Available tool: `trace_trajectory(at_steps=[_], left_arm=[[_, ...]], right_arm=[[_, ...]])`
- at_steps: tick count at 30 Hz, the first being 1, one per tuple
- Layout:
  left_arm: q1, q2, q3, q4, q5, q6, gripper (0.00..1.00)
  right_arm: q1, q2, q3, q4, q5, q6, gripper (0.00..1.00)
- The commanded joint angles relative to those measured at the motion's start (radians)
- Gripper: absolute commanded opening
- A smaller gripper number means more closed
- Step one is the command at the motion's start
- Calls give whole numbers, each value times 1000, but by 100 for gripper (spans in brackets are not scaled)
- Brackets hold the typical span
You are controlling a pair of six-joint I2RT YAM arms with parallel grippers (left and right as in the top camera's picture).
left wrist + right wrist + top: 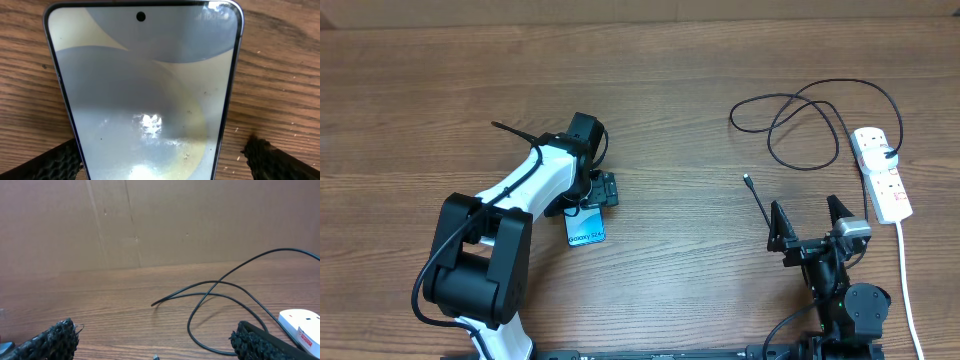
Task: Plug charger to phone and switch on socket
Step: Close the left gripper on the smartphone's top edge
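The phone lies flat on the table with its screen lit, its upper part hidden under my left gripper. In the left wrist view the phone fills the frame, and the left gripper is open with a finger on either side of it; the right finger stands clear of the phone's edge. The charger lies in loose loops at the right, its connector tip free on the table and its plug in the socket. My right gripper is open and empty, just on the near side of the tip.
The socket's thick white cord runs down the right side towards the front edge. A brown cardboard wall stands behind the table. The cable loops and the socket's end lie ahead of the right gripper.
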Motion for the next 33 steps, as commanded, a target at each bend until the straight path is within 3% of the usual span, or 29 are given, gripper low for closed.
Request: trace_trajectory(at_steps=[1,16,33], left_arm=[[-12,139,-99,-57,-47,38,100],[65,139,-99,-37,-39,43,99],[62,139,-99,-6,-19,47,82]], right_arm=[[6,-8,-10,5,4,2,100],[6,-8,-10,5,4,3,100],[6,-8,-10,5,4,3,100]])
